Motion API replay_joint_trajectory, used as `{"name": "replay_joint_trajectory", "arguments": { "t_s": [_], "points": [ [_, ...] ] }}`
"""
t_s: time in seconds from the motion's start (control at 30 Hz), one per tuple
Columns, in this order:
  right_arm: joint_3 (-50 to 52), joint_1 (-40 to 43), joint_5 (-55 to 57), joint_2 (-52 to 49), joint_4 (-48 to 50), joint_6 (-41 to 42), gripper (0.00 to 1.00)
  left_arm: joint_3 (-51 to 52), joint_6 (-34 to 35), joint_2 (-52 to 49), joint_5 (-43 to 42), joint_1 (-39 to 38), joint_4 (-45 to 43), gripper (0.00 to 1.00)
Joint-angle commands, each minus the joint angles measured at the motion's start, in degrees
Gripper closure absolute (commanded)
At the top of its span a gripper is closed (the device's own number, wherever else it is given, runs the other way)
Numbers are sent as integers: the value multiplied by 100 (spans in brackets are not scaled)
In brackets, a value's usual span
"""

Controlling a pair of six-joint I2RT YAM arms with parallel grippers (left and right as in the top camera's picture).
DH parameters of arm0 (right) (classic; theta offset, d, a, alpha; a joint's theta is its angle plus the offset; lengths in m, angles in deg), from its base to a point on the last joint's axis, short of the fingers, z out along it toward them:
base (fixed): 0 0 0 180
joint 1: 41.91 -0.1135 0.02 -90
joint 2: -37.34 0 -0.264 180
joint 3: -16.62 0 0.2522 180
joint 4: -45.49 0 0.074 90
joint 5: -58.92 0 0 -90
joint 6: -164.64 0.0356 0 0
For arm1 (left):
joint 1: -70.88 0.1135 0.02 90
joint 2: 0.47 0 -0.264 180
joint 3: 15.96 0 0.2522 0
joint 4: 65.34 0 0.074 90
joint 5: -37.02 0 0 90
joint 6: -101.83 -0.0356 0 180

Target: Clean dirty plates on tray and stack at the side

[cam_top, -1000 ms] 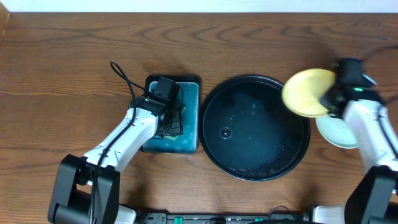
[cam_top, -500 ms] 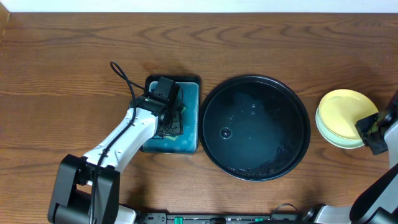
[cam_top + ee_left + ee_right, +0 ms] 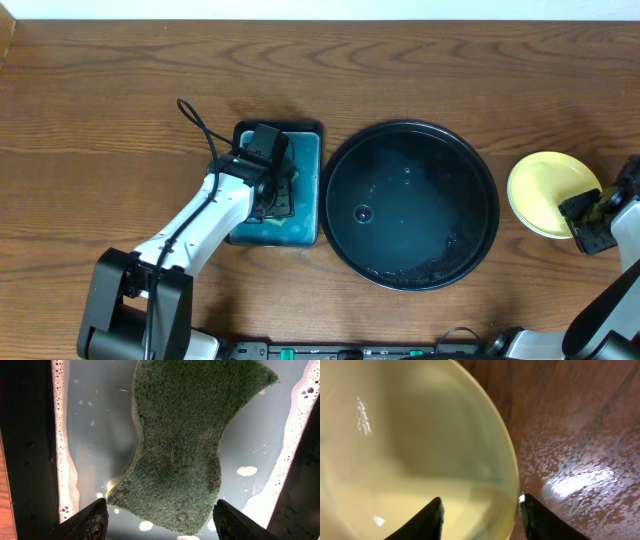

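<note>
Surface: brown wood table (image 3: 100,80), wet sheen nr R edge; white wall strip (image 3: 320,8) behind.
Ctr: black tray (image 3: 400,245), wet inside.
R of tray, apart: yellow plate (image 3: 545,185).
R gripper (image 3: 480,515): jaws apart, straddling plate rim.
L gripper (image 3: 157,520): spread wide over sponge (image 3: 180,445) in teal dish (image 3: 300,225).

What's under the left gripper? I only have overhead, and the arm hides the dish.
Observer: Left wrist shows a green sponge lying in soapy water, between the left gripper's spread fingers, not gripped.
Operator: Right gripper clamped on the yellow plate?
Observer: No. On right wrist the right gripper is open, its fingers straddling the rim of the yellow plate.
Operator: Table dry there?
Observer: Doesn't look it. The table has a wet-looking sheen beside the plate.
</note>
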Motion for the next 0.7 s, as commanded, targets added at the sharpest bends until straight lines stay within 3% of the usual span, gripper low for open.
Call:
{"name": "replay_joint_trajectory", "arguments": {
  "t_s": [0.0,0.3,0.67],
  "points": [
    [28,-24,-490,22,87,-149,46,-9,52,11,66,20,15,31],
    [28,-501,-2763,22,452,-1786,35,-22,48,22,68,22,13,28],
    [15,-2341,-1880,22,570,-2636,27,-531,-149,538,66,101,304,22]
  ]
}}
